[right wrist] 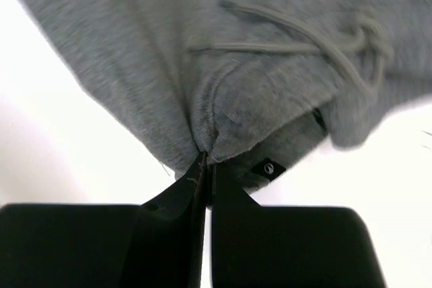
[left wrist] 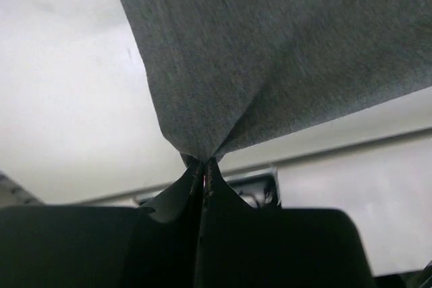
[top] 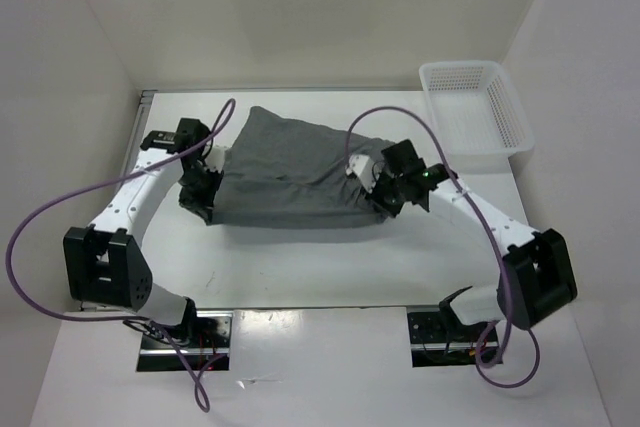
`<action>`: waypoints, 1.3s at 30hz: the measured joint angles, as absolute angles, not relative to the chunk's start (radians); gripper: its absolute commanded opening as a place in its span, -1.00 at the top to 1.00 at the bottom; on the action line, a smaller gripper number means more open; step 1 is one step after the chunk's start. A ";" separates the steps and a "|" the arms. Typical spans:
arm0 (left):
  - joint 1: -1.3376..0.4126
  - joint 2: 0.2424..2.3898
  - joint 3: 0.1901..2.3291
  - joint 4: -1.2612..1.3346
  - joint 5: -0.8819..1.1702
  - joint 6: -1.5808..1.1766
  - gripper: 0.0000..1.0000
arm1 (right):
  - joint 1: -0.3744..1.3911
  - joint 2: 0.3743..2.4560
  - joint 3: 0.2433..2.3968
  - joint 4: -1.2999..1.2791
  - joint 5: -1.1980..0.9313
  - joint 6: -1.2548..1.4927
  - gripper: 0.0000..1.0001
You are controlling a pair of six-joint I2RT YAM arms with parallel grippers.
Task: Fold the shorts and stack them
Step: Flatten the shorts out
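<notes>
My left gripper [left wrist: 204,166] is pressed together on a corner of the shorts [top: 290,172], and the cloth fans up from the pinch. My right gripper [right wrist: 206,163] is clamped the same way on the waistband end, just beside the drawstring [right wrist: 304,38]. I hold the two ends apart so the grey cloth stretches between them over the middle of the table [top: 300,262]; that should let it lie flat and uncreased for a fold. Whether its lower edge touches the table I cannot tell. Beyond, at the far right corner, stands the basket [top: 512,117], well apart from the shorts. I judge the folding hardly begun.
</notes>
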State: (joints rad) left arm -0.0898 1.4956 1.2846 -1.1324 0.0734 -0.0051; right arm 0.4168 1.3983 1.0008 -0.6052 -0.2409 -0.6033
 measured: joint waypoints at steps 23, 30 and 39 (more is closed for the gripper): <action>-0.080 1.633 1.280 -1.153 -0.103 -0.004 0.13 | 0.367 1.353 0.997 -0.704 -0.146 -0.578 -0.03; -0.070 1.876 1.499 -0.978 -0.098 -0.002 -0.15 | 0.264 1.557 1.132 -0.495 -0.035 -0.276 -0.12; -0.073 2.121 1.932 -0.802 -0.012 -0.004 -0.30 | 0.181 1.785 1.373 -0.353 -0.017 -0.017 -0.25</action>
